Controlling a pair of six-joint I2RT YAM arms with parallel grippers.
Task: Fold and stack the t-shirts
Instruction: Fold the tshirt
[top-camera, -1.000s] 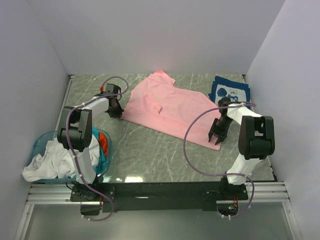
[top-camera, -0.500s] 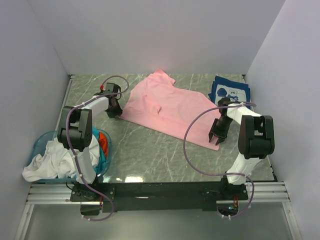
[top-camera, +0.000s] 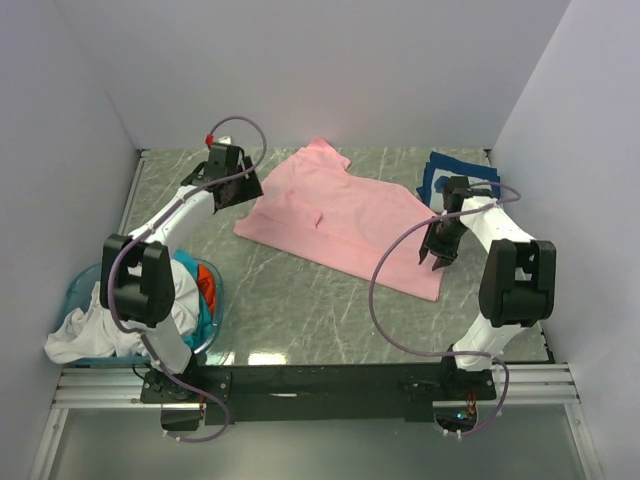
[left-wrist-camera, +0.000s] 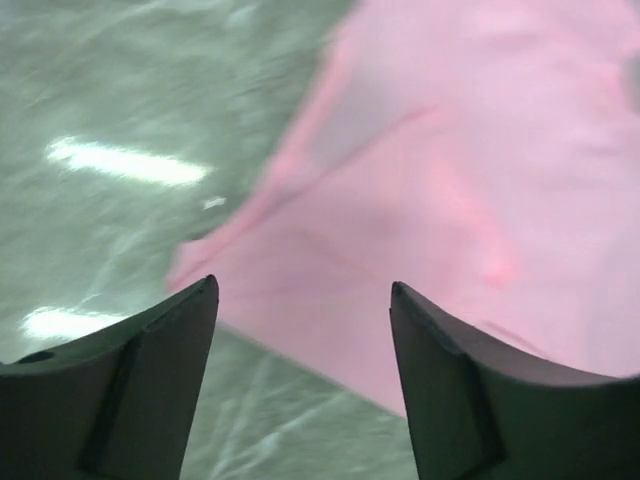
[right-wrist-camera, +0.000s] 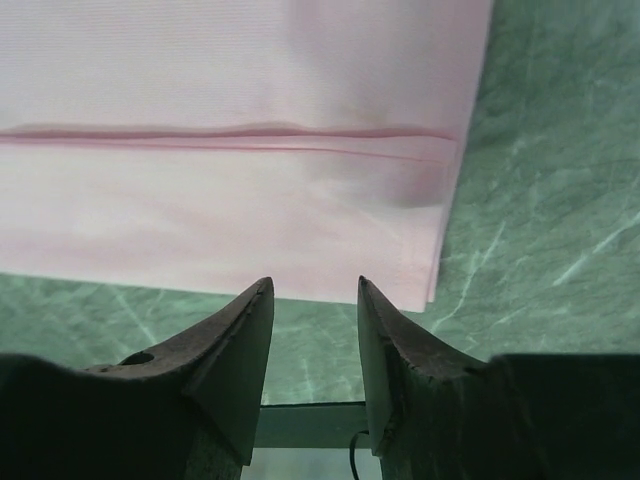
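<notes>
A light pink t-shirt (top-camera: 340, 205) lies spread across the middle of the table. My left gripper (top-camera: 243, 190) hangs open over its left edge. In the left wrist view the wide-apart jaws (left-wrist-camera: 303, 290) hold nothing, and the pink cloth (left-wrist-camera: 480, 150) with its corner lies below. My right gripper (top-camera: 437, 258) hovers over the shirt's right hem. Its fingers (right-wrist-camera: 315, 285) stand apart with only table between them, just short of the hem (right-wrist-camera: 230, 100). A navy printed t-shirt (top-camera: 438, 170) lies at the back right, partly hidden by the right arm.
A translucent blue basket (top-camera: 78, 292) stands at the near left. It holds a white tee (top-camera: 85, 335), a teal one (top-camera: 205, 322) and an orange one (top-camera: 205, 283). White walls close in the table on three sides.
My left gripper has opened, let go of the pink shirt's left edge, and lifted toward the back. My right gripper has moved a little toward the back along the hem.
</notes>
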